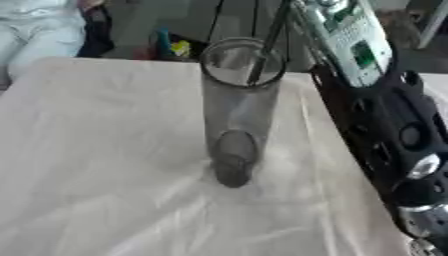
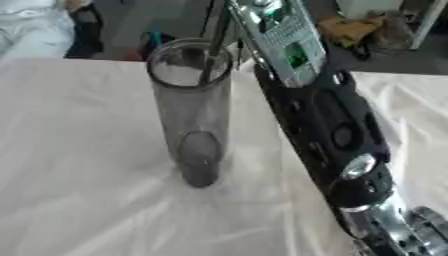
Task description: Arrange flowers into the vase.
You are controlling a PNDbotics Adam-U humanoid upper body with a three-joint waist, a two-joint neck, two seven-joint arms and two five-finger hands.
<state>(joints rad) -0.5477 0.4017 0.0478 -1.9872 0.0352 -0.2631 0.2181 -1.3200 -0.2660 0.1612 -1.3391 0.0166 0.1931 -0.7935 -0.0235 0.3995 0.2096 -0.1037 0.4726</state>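
We see the thin stem (image 1: 267, 47) slanting into the upright vase (image 1: 238, 115) from our right arm (image 2: 328, 130) just beside it; its hand grips the stem.

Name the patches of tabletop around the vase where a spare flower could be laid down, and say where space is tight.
Bare white cloth lies open left of the glass vase and in front of it, toward the near edge. Right of the vase is crowded: the robot's right arm slants across the cloth there, close beside the vase.
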